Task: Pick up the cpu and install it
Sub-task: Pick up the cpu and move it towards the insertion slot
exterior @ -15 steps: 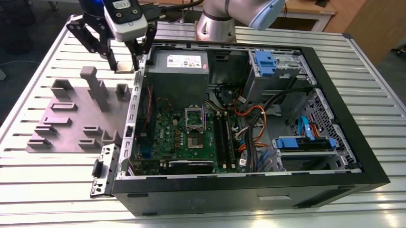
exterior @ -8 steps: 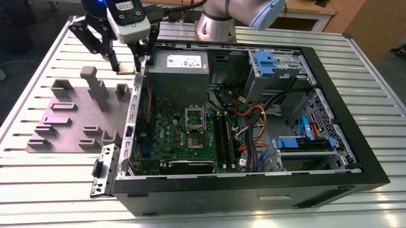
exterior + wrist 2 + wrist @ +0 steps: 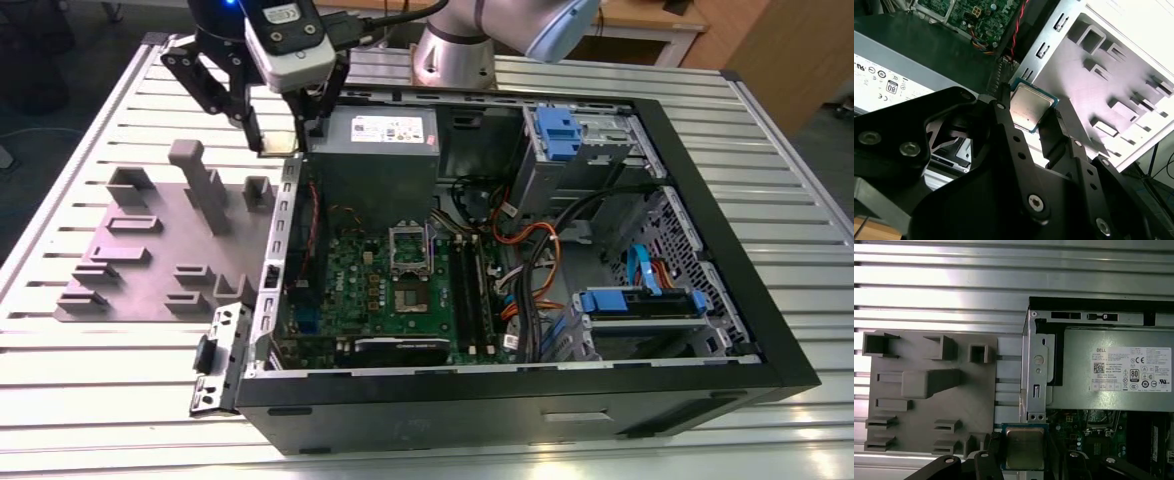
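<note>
A slatted metal counter [image 3: 80, 400] carries an open computer case [image 3: 727, 250] and, on the exterior view's left, a gray molded fixture [image 3: 134, 250]. The tool [image 3: 280, 145] hangs over the case's side wall, just beside the gray power supply [image 3: 380, 165]. Its black fingers [image 3: 1009, 135] are pinching the cpu [image 3: 1031, 106] by two opposite edges. Silver top showing, the chip sits flat between them, up off the green motherboard [image 3: 387, 290].

Case wall [image 3: 282, 225] stands near the end effector [image 3: 283, 147].
</note>
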`<state>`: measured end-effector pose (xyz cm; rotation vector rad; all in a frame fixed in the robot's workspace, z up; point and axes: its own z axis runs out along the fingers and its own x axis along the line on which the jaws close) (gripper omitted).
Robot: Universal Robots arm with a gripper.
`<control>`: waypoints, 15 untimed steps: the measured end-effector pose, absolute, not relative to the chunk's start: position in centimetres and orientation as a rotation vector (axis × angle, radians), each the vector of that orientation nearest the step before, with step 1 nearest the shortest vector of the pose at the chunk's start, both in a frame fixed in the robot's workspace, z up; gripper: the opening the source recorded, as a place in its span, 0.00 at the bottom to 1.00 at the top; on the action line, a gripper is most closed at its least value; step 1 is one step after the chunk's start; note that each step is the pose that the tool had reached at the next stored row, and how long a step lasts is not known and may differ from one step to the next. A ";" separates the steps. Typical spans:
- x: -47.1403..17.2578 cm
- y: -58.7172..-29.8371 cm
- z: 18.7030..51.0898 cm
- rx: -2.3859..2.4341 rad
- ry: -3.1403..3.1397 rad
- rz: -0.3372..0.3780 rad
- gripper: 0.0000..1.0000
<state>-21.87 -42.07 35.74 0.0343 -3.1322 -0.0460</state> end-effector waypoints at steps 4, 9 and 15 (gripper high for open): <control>-21.6 -42.1 35.7 0.034 -3.132 -0.046 0.47; -21.2 -42.1 35.7 0.034 -3.132 -0.046 0.47; -21.1 -42.3 35.7 0.031 -3.132 -0.046 0.47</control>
